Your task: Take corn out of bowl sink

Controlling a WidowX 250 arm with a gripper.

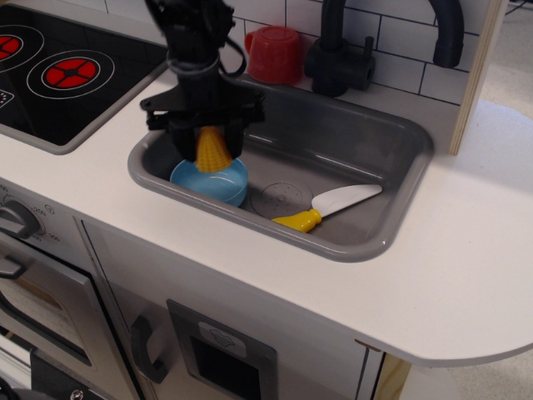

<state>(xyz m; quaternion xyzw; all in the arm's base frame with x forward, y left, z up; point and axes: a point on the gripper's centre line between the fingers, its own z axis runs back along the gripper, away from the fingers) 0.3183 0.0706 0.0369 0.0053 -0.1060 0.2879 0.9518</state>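
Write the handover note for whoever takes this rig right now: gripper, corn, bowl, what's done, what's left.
Gripper: shut on the corn, held above the bowl.
Bowl: blue, at the left end of the sink, nothing visible in it.
Also in the sink: a toy knife by the drain.
Done: corn grasped and lifted clear of the bowl.
Left: carry it sideways off the bowl, lower it onto the bare sink floor, open the gripper.

A white counter (466, 275) runs across the toy kitchen, with a black cooktop (58, 75) bearing red burner rings set into its left end. Behind it stands a white tiled wall (400, 37), with a black faucet (337, 50) before it. Below are white cabinet fronts with grey handles (146, 346).
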